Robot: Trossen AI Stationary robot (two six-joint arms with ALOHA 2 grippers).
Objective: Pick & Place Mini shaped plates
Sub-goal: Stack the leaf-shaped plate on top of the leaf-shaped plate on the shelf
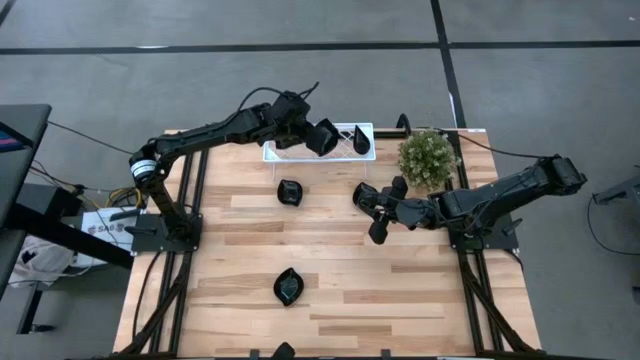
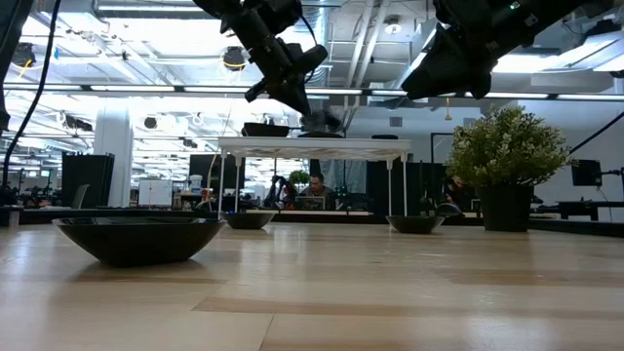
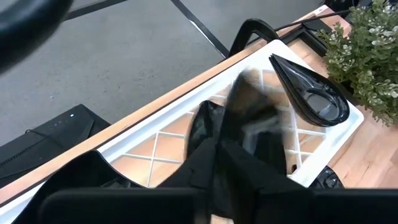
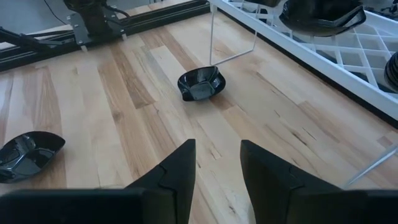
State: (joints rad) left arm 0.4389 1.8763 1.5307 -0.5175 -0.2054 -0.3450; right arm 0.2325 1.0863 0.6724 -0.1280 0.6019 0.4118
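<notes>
Nearest the low camera sits one glossy black leaf-shaped plate point(image 2: 137, 237) on the table point(image 1: 420, 300), its long axis running away from that camera; from above the same dish points toward the tray end of the table. Four plates lie on the bare wood in the high view: that leaf, a squarish plate point(image 1: 290, 192) below the white lattice tray point(image 1: 272, 152), one under the right arm (mostly hidden), and a sliver cut off by the near edge. On the raised tray a teardrop plate point(image 3: 311, 93) points its narrow tip at the tray's far rim, long axis across the tray's width. The left pincer point(image 1: 322, 137) hovers over the tray with a blurred dark plate right at its tips; whether the jaws grip it I cannot tell. The right pincer point(image 4: 217, 158) hangs over bare wood beside the potted plant point(image 1: 428, 158), jaws parted, holding nothing.
</notes>
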